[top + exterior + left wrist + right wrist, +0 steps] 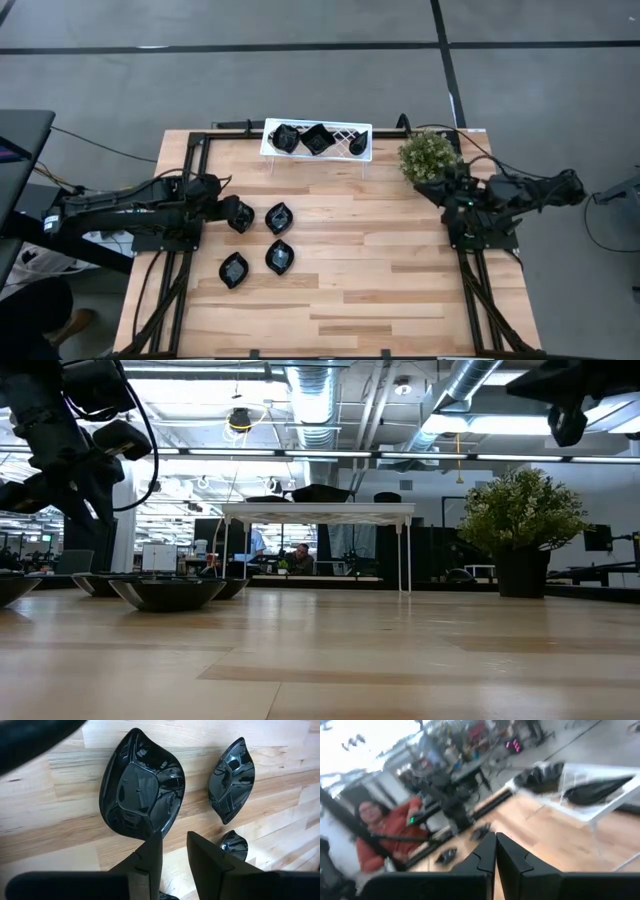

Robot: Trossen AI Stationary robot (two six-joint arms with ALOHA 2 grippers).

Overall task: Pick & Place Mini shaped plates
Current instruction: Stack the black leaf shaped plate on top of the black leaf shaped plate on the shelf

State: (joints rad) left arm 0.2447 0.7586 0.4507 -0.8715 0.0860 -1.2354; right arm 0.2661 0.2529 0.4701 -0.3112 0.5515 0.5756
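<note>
Glossy black leaf-shaped plates (279,218) lie before the rack (316,140). The left gripper (172,851), fingers slightly parted, hovers empty above one; the right gripper (495,851) is closed, empty.

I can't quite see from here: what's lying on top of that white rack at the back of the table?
Three black plates lie on the white rack, one partly edge-on. Whether anything lies beneath them is hidden.

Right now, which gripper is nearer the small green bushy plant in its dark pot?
Right. The right gripper sits just beside the plant; the left gripper is far across the table, among the glossy black plates.
</note>
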